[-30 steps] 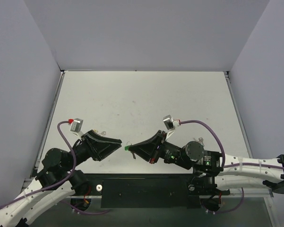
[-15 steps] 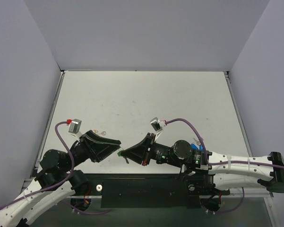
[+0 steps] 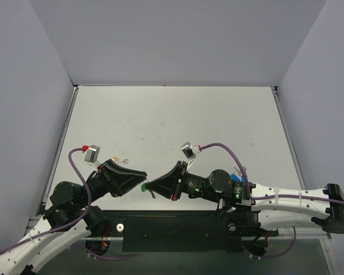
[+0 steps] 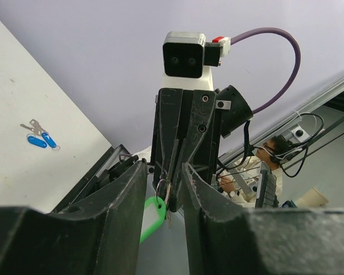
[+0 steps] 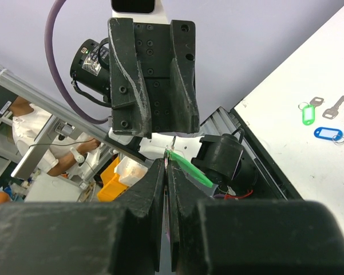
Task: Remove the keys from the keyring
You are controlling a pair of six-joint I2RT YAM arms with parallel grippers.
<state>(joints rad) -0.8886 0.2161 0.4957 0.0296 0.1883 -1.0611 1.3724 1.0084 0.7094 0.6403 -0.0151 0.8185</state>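
- Over the last second the right gripper point(image 3: 151, 185) has swung in toward the left gripper point(image 3: 141, 182), bringing the keyring point(image 4: 153, 217) with it. In the last half-second the left gripper has only edged closer.
- The right gripper's fingers are pressed together on the thin metal ring end of the keyring, tip to tip with the left gripper.
- The left gripper is partly open, with a finger on either side of the thin metal ring. The green tag hangs just outside the gap and is not visibly clamped.
- A thin silver sliver hanging off the ring beside the tag looks like the key point(image 4: 168, 213), but it is too edge-on to be sure.
- On the table point(image 3: 177, 114), near the left gripper on its far side, lie a second green tag point(image 5: 308, 113), a blue tag point(image 5: 327, 133) and a loose silver key point(image 5: 334, 107).
- A pair of blue tags point(image 4: 40, 140) lies well apart from the left gripper, behind the right gripper.
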